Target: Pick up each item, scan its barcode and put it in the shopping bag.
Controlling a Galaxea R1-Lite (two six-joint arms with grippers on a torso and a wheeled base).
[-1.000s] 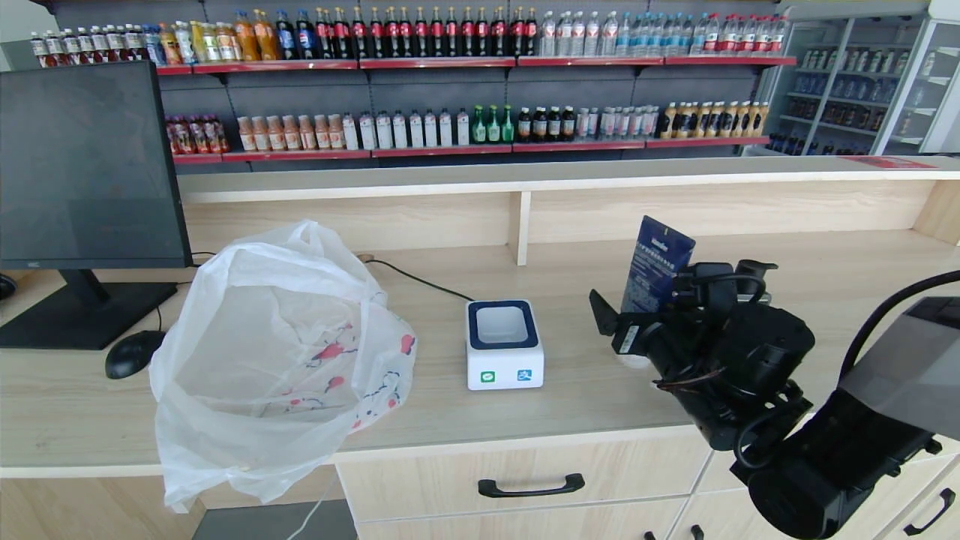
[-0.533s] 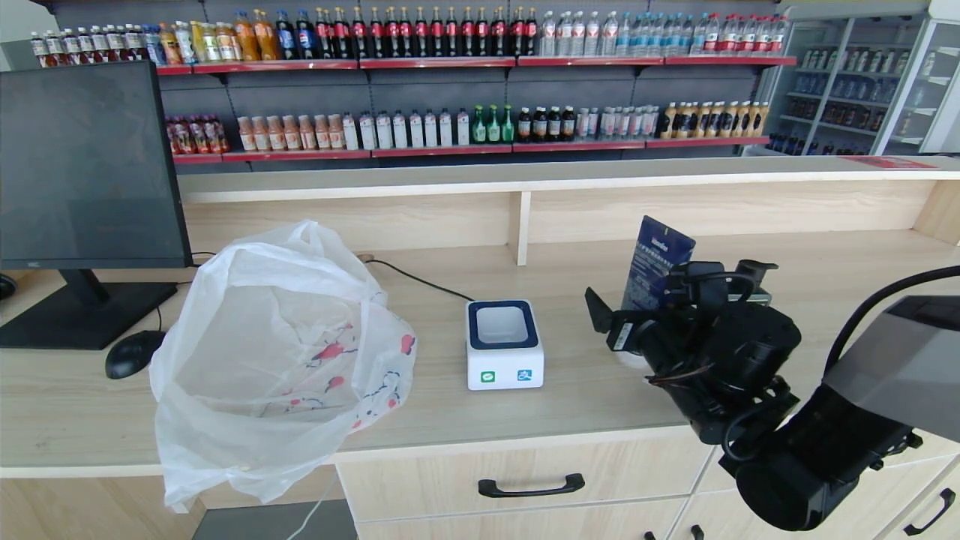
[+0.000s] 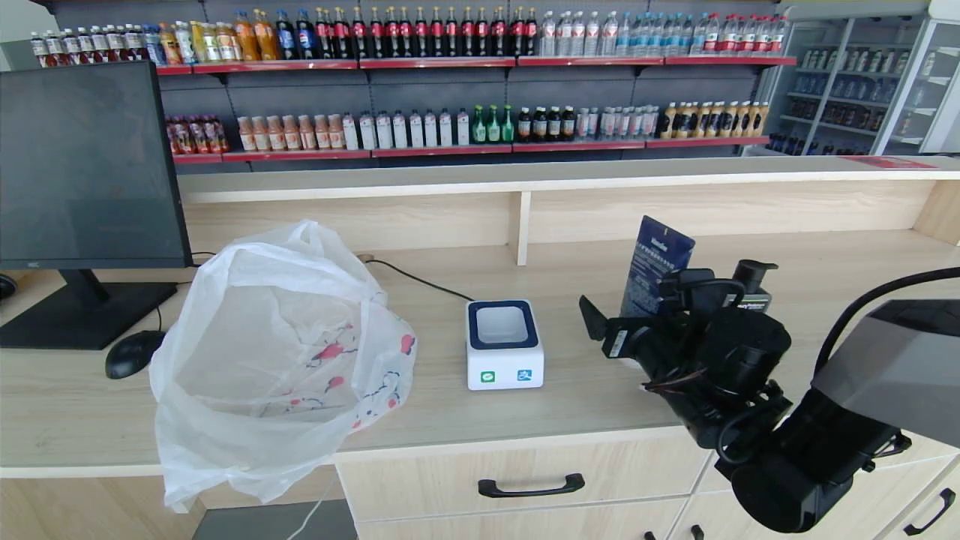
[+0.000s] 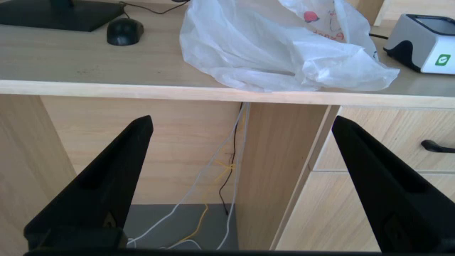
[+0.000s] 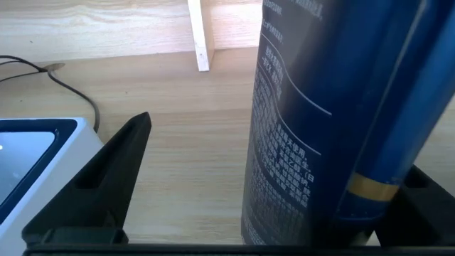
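A tall dark blue pack (image 3: 658,259) stands upright on the wooden counter (image 3: 570,390), right of the white scanner (image 3: 504,343). My right gripper (image 3: 673,294) is open around the pack. In the right wrist view the pack (image 5: 320,107) sits close to one finger, and the other finger (image 5: 92,192) stands well away from it, toward the scanner (image 5: 28,149). The white plastic shopping bag (image 3: 277,352) stands open at the counter's front left. My left gripper (image 4: 242,185) hangs open and empty below the counter edge, in front of the cabinet, with the bag (image 4: 277,39) above it.
A monitor (image 3: 82,165) and a black mouse (image 3: 131,352) sit at the counter's left. A cable (image 3: 420,281) runs from the scanner to the back. A raised shelf with a divider (image 3: 517,225) closes the far side. Drawers with black handles (image 3: 531,487) lie below.
My right gripper has shifted slightly to the left, toward the scanner. The blue pack has stayed where it stood.
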